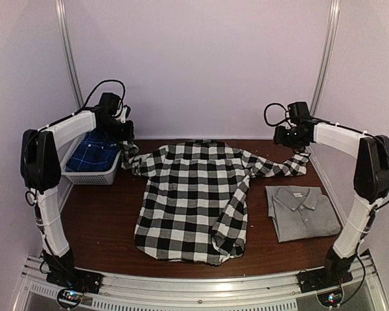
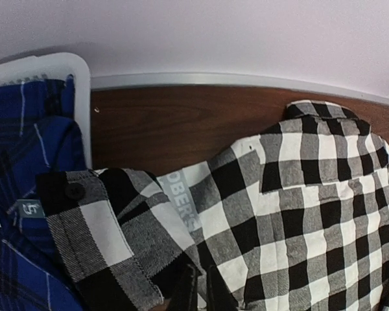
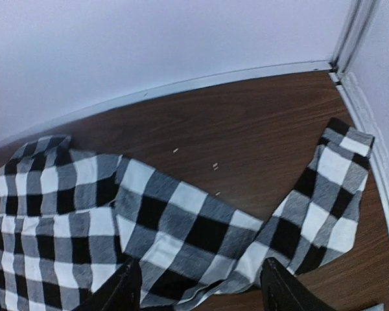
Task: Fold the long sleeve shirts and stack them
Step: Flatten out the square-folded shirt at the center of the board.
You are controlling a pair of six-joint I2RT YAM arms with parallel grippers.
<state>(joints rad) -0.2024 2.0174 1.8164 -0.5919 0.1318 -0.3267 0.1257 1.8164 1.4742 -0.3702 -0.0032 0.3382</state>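
Nearest the arm bases, the flannel (image 1: pixel 191 201) lies spread on the counter (image 1: pixel 97 220), hem at 6 o'clock and collar at 12. A strip along its 3 o'clock side is folded over onto the body. The grey shirt (image 1: pixel 303 210) lies folded at the flannel's 3 to 4 o'clock, just beside it and apart from both hands.

Farther back, at the flannel's 10 o'clock, a white basket (image 1: pixel 91 176) holds a blue plaid garment (image 1: pixel 94 154). The flannel's left sleeve runs up toward 10 o'clock, and the left hand (image 1: pixel 124 133) is clamped on it, lifting the cuff (image 2: pixel 97 227) beside the basket rim. White lettering (image 2: pixel 185 204) shows near that cuff.

At 2 o'clock the right sleeve (image 3: pixel 201 233) rests on the counter, its end by the far right corner. The right hand (image 1: pixel 286 136) hangs above it with fingers (image 3: pixel 120 288) spread apart, gripping nothing.
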